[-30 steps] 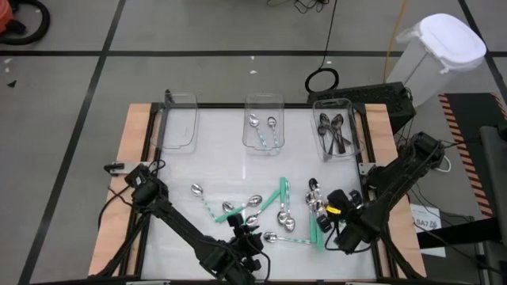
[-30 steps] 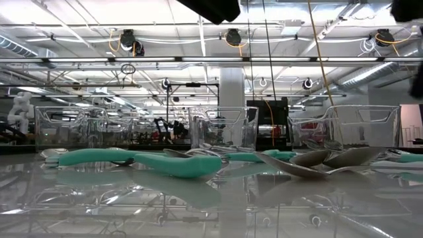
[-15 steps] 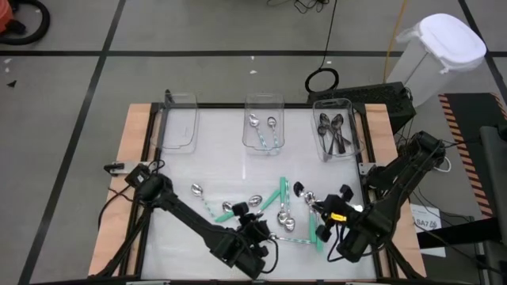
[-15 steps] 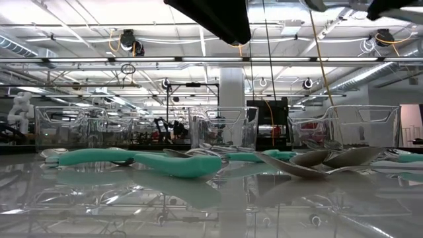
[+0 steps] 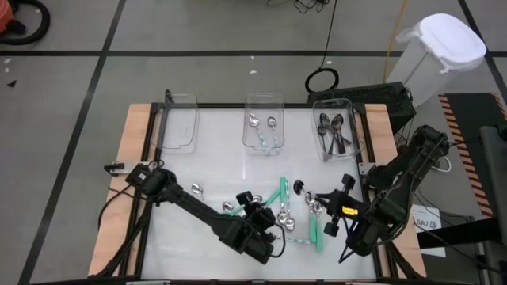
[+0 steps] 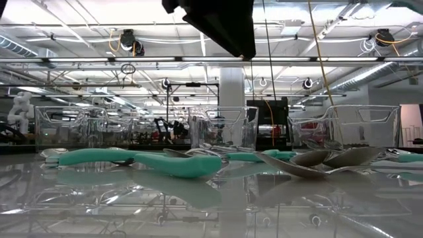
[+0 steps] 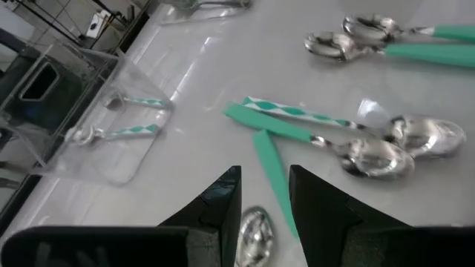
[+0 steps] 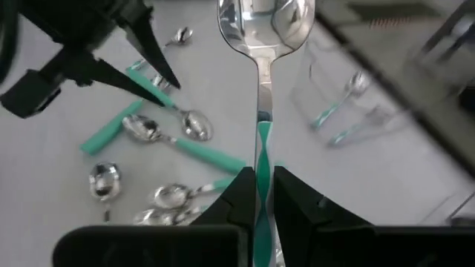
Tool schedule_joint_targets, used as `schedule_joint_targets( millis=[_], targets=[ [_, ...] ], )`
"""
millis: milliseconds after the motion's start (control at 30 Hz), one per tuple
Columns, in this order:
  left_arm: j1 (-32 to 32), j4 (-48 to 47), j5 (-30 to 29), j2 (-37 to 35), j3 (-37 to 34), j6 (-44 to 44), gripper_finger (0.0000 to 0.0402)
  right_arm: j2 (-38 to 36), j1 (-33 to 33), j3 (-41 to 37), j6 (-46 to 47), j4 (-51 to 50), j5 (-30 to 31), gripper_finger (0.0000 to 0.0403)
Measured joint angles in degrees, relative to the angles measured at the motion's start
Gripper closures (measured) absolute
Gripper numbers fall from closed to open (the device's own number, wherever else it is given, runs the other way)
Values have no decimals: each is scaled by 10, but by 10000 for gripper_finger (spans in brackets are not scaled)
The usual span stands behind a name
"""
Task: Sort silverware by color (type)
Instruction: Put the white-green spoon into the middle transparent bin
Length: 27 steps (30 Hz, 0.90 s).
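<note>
My right gripper hangs over the table's right side, shut on a spoon with a silver bowl and a teal-and-white handle. My left gripper is open above the loose pile of silverware, near its left part. A silver spoon bowl shows in the gap between its fingers; I cannot tell whether they touch it. A plain teal handle lies flat on the table just ahead. One spoon lies apart to the left. My right gripper pinches the spoon's teal-and-white handle between its two fingers. The spoon runs along the fingers, its bowl sticking out past the fingertips. The fingers slant downward from the table's right side. The spoon is lifted clear of the table.
Three clear bins stand along the far edge: the left one with nothing showing in it, the middle one with teal-handled spoons, the right one with dark spoons. In the low view, teal-handled spoons lie across the table.
My right gripper has risen with the spoon and rolled its wrist; the spoon now hangs clear above the table with its bowl pointing toward the table's left. My left gripper has swung toward the table's right and far edges, over the pile, keeping its fingers apart.
</note>
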Motion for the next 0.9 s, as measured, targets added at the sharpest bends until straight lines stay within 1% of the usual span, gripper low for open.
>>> schedule_joint_targets(
  millis=[100, 267, 433, 567, 733, 900],
  targets=[
    [11, 2, 0, 0, 18, 21, 286, -6, 0, 0, -15, -8, 44, 379],
    [27, 2, 0, 0, 47, 23, 286, -7, 0, 0, -71, -11, 107, 379],
    [38, 6, -8, 0, 65, 23, 286, -7, 0, 0, -118, -15, 139, 379],
    [47, 43, -20, 0, 65, 39, 286, -7, 0, 0, -135, -22, 154, 379],
    [58, 103, -21, 0, 65, 89, 286, -7, 0, -8, -120, -38, 183, 379],
    [66, 109, -21, 0, 65, 95, 286, -7, -1, -48, -55, -39, 216, 379]
  ],
)
